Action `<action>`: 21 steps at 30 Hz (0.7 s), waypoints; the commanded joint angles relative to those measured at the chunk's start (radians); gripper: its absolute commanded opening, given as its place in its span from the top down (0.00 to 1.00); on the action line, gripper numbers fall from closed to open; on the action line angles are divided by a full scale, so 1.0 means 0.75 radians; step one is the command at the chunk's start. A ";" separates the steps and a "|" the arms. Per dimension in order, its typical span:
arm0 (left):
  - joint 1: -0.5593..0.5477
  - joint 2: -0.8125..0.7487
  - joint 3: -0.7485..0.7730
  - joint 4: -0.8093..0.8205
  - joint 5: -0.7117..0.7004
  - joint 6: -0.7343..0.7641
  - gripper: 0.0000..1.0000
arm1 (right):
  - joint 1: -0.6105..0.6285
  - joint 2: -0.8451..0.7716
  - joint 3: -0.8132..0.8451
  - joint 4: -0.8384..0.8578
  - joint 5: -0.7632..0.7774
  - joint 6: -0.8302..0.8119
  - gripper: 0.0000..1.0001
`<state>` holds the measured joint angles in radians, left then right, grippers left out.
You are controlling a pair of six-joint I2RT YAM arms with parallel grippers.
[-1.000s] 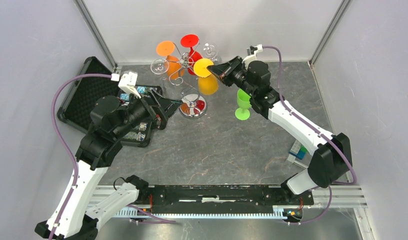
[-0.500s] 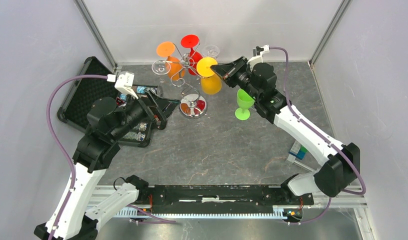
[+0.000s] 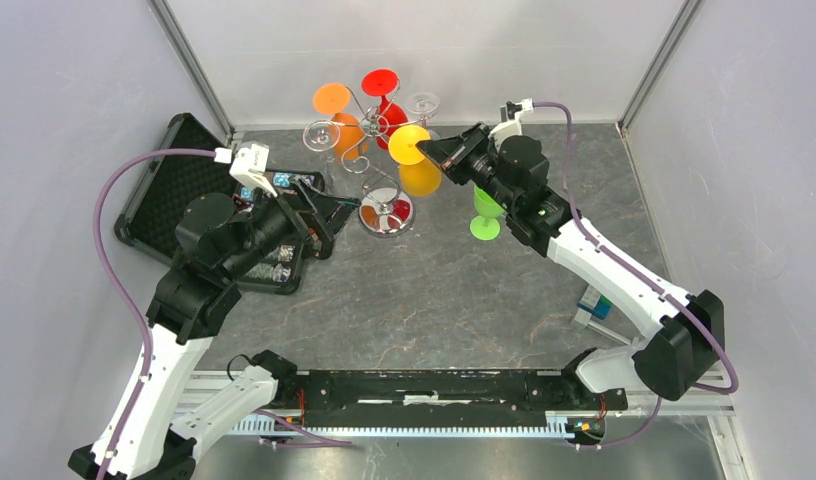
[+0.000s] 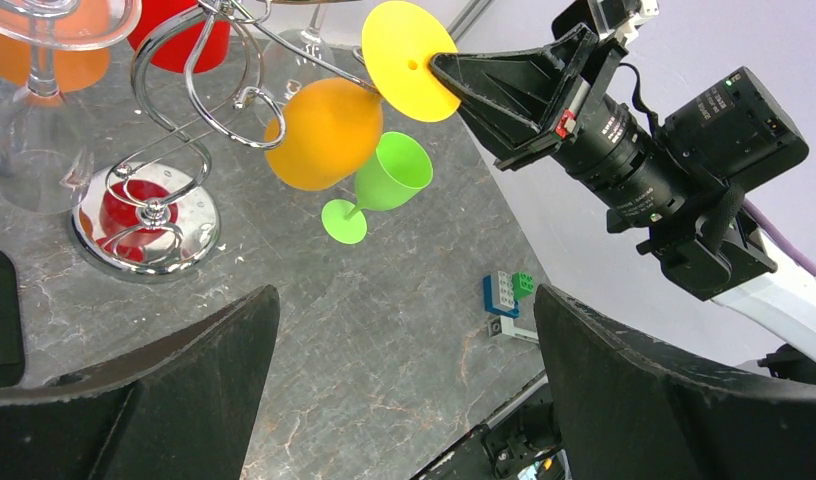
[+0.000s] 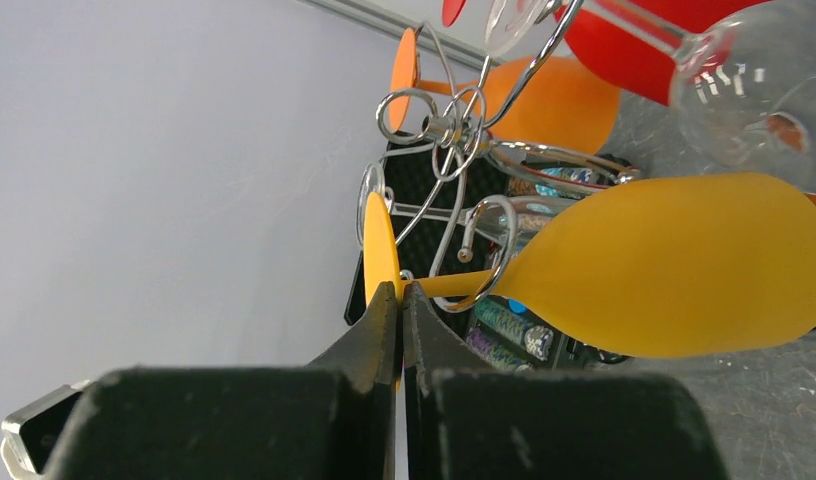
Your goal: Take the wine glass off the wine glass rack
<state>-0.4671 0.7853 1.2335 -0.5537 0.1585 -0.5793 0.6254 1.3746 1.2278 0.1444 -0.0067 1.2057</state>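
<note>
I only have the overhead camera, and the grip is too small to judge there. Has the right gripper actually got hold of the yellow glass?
Observer: Yes. The right wrist view shows the right gripper pinched on the edge of the yellow wine glass, at its foot disc.
Operator: Is the glass free of the rack?
Observer: No. In that view its stem sits inside a curled arm of the wine glass rack.
Operator: And the left gripper?
Observer: The left wrist view shows the left gripper open, with nothing between its fingers.
</note>
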 commanded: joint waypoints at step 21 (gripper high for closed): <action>-0.003 -0.052 0.011 -0.011 -0.060 0.077 0.00 | 0.033 0.211 0.330 -0.082 0.292 -0.106 1.00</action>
<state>-0.4671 0.7555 1.2331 -0.5552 0.1314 -0.5636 0.6544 1.5269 1.4193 0.0700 0.1070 1.1519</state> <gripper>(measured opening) 0.994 0.012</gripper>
